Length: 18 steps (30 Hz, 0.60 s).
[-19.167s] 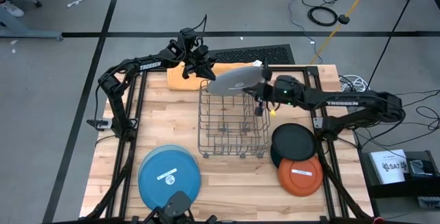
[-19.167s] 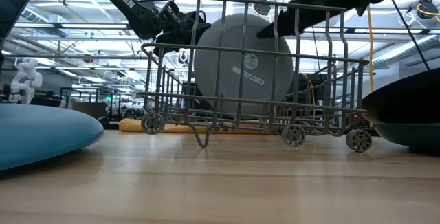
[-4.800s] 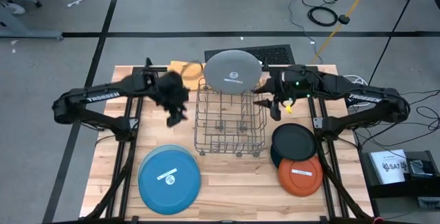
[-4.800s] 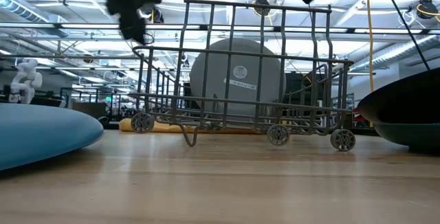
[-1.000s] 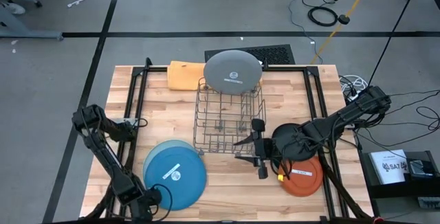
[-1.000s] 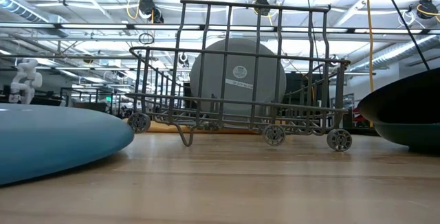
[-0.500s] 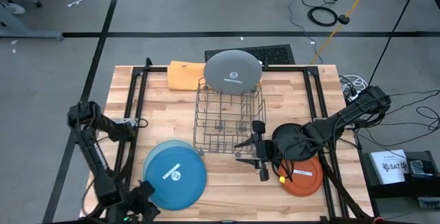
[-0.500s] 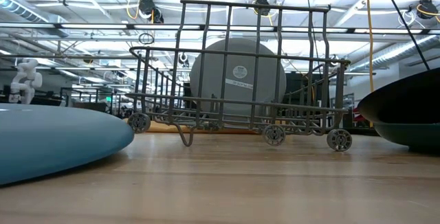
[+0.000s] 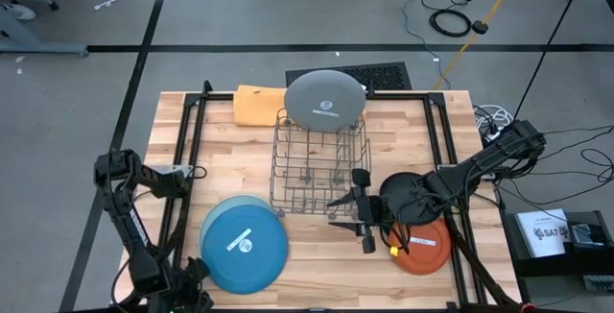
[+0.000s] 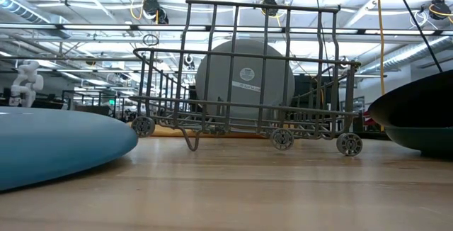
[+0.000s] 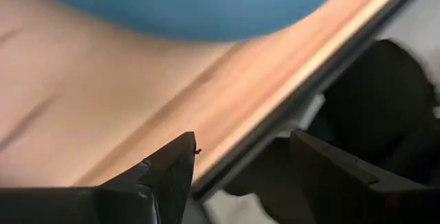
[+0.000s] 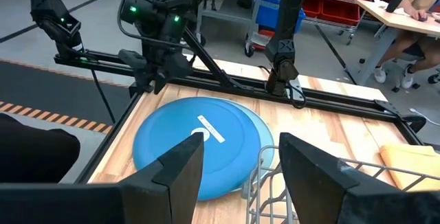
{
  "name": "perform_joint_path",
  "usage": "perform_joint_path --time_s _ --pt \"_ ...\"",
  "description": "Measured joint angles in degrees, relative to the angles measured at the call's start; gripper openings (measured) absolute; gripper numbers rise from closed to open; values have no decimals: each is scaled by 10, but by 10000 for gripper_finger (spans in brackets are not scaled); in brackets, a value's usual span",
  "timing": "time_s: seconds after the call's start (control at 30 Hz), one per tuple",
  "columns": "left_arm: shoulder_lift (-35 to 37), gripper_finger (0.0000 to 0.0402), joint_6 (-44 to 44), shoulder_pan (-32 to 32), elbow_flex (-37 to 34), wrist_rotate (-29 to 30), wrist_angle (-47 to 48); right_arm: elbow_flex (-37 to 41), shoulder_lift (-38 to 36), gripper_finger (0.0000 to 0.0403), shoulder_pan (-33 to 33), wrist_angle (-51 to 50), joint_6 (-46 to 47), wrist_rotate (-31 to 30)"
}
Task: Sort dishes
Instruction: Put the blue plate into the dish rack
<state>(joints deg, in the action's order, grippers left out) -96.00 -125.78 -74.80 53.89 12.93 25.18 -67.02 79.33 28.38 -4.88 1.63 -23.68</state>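
A large blue plate [image 9: 245, 246] with a white sticker lies flat on the table at the near left. My left gripper [image 9: 187, 289] is open at the table's near left corner, just off the plate's rim [image 11: 179, 4], touching nothing. A large grey plate [image 9: 324, 102] stands on edge in the far end of the wire rack [image 9: 319, 164]. A black plate [image 9: 413, 198] and an orange plate [image 9: 422, 246] lie overlapping at the near right. My right gripper [image 9: 360, 222] hovers open by the rack's near right corner, left of the black plate.
An orange cloth [image 9: 259, 104] lies at the far edge, left of the grey plate. The dark frame rails [image 9: 177, 207] run along both table sides. Bare wood lies between the rack and the table's left side. In the low view the rack [image 10: 248, 75] stands mid-table.
My left gripper has come down from the rack's far end to the table's near left corner. The blue plate has shifted a little to the right, toward the rack. My right arm has risen and moved to the rack's near right corner.
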Motion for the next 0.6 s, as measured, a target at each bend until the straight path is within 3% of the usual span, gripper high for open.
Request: perform_joint_path --time_s 0.23,0.6 --pt "0 239 -6 -4 -15 -7 63 0 0 183 0 0 7 0" --pt "2 239 3 -4 -47 36 45 0 0 183 0 2 7 -3"
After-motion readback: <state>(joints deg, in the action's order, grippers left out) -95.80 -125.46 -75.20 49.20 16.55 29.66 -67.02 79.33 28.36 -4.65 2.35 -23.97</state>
